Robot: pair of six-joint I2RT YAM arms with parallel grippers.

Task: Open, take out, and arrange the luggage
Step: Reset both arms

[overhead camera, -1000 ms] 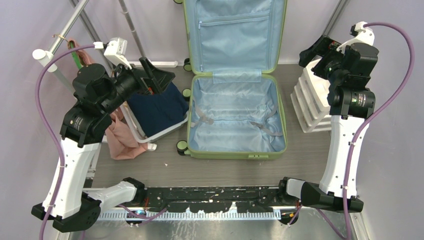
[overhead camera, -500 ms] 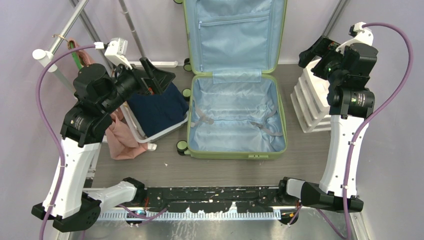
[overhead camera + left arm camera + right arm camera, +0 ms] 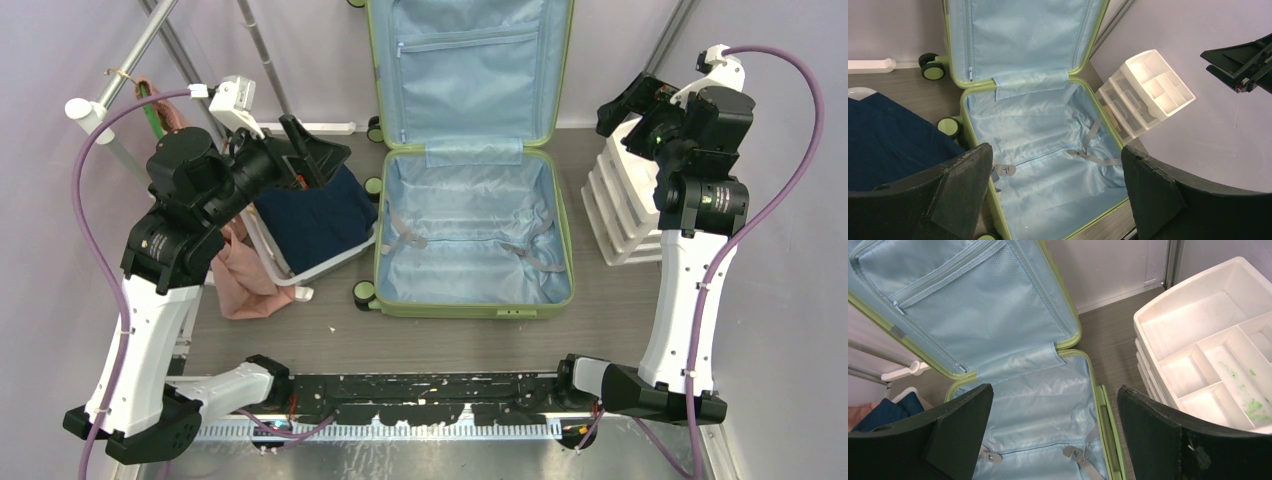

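Right gripper nudged slightly; left gripper static.
Both fingers spread wide, holding nothing; luggage open, lid upright.

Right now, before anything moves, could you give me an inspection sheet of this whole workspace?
Surface: grey table, no spills seen.
Job's things: luggage open, lid upright at the back, nothing seen inside, straps unbuckled.
Clutter: white basket with navy cloth, pink cloth beside it, white drawer unit at right.
Grippers: left gripper and right gripper open, holding nothing.
Cables: left cable and right cable, purple, loop off the arms, clear of the luggage.
Surroundings: pale walls, metal rail back left.
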